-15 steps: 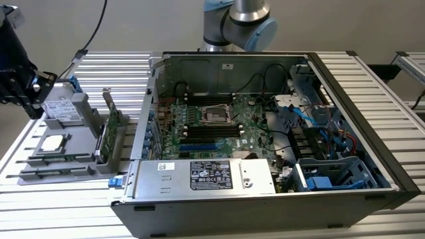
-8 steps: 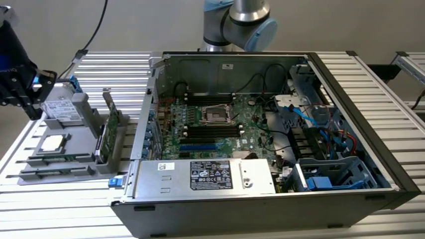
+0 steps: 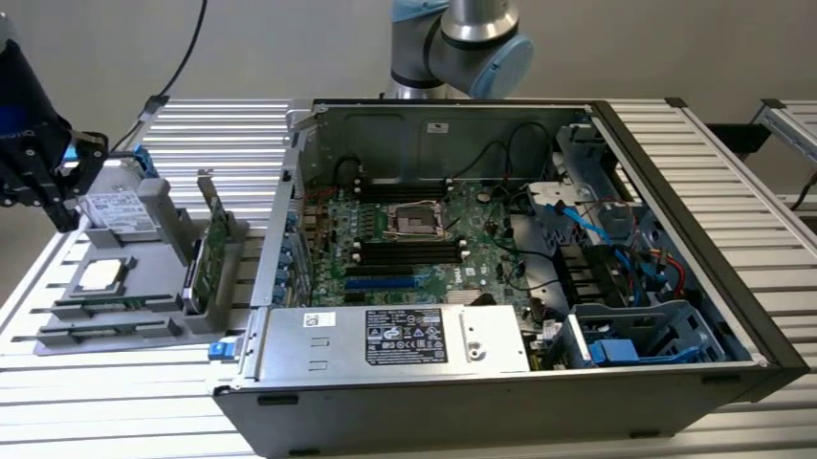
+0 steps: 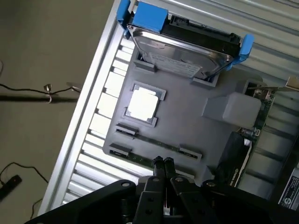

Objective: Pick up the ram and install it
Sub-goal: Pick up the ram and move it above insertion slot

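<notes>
The gripper [image 4: 163, 162] has its fingers pressed together, pinching nothing, and hovers over the near edge of the gray tray [image 4: 187, 121]. Just beside its tips, the ram [image 4: 156, 143] lies on edge in a tray slot. Beyond sit a processor [image 4: 142, 103] and a hard drive [image 4: 180, 51].

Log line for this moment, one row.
pincer: shut, empty, above gray tray | ram: lying in tray, not yet picked up

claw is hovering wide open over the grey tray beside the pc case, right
No, the claw is shut, not wide open, as the wrist view shows. It does hover over the grey tray beside the pc case.
</notes>
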